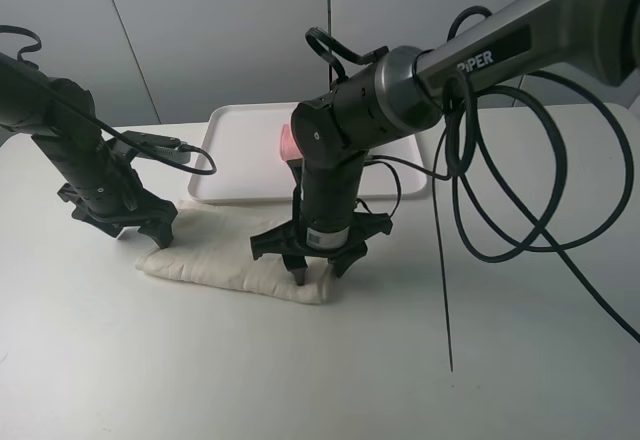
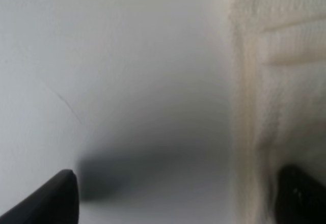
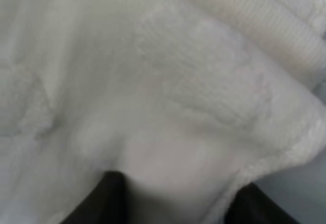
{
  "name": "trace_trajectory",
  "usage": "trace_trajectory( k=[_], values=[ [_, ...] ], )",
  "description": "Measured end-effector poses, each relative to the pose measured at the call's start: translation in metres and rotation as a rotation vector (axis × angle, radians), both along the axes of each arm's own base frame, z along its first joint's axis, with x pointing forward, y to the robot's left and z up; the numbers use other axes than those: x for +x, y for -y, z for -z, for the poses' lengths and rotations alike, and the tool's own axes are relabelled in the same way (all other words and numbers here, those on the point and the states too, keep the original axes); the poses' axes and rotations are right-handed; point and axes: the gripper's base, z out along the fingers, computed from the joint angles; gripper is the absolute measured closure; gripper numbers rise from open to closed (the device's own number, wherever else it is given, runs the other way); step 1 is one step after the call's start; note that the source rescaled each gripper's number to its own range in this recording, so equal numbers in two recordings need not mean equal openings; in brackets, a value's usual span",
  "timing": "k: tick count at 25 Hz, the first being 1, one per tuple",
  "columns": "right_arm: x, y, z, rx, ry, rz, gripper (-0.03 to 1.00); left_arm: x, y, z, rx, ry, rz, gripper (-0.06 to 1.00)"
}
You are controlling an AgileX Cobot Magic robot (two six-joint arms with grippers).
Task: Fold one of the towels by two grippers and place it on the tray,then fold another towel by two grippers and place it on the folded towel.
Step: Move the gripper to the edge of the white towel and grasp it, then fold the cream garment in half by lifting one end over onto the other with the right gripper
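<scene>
From up high: spotting the cream towel (image 1: pixel 220 260) laid in a long strip on the table (image 1: pixel 120 360), just in front of the white tray (image 1: pixel 240 160) and off it. Glimpsing a pink bundle (image 1: pixel 287 142) on the tray, half hidden behind the right arm. Finding the left gripper (image 1: pixel 135 232) down at the towel's left end and the right gripper (image 1: pixel 318 270) planted on its right end.

Over to the left wrist: seeing fingertips (image 2: pixel 51 198) spread wide, one over bare table, the other at the towel's edge.

Over to the right wrist: catching fingertips (image 3: pixel 104 203) partway apart with a hump of towel between. Pinched or not, cannot tell.
</scene>
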Motion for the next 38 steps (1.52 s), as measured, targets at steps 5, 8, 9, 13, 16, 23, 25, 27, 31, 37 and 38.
trace_trajectory(
  k=[5,8,9,13,16,23,25,27,31,37,38],
  values=[
    [0.000,-0.003,0.000,0.020,0.000,-0.006,0.91,0.000,0.000,0.000,0.000,0.000,0.000,-0.05],
    [0.000,-0.003,0.000,0.022,0.002,-0.013,0.93,0.000,0.000,0.000,0.000,0.000,0.000,-0.05],
    [0.000,-0.003,0.000,0.022,0.002,-0.015,0.93,0.000,0.000,0.000,0.000,0.000,0.000,-0.05],
    [0.000,-0.003,0.000,0.021,0.000,-0.017,0.93,0.000,0.000,0.000,-0.001,0.000,-0.002,-0.05],
    [0.000,-0.003,-0.001,0.020,-0.001,-0.023,0.93,0.000,0.000,0.001,-0.005,-0.003,-0.006,-0.05],
    [0.000,-0.003,-0.017,0.039,0.024,-0.040,0.93,0.000,0.000,0.001,-0.006,-0.003,-0.008,-0.05],
    [0.000,-0.002,-0.031,0.058,0.053,-0.050,0.93,0.000,0.000,0.001,-0.006,-0.003,-0.008,-0.05],
    [0.001,-0.002,-0.046,0.082,0.082,-0.053,0.93,0.000,0.000,0.001,-0.006,-0.003,-0.008,-0.05],
    [0.000,-0.002,-0.066,0.119,0.122,-0.053,0.93,0.000,0.000,0.001,-0.006,-0.003,-0.008,-0.05],
    [-0.005,-0.006,-0.071,0.172,0.071,-0.070,0.93,0.000,0.001,0.001,-0.007,-0.003,-0.009,-0.05],
    [-0.005,-0.008,-0.073,0.181,0.061,-0.080,0.93,0.000,0.001,0.001,-0.007,-0.003,-0.009,-0.05]
  ],
)
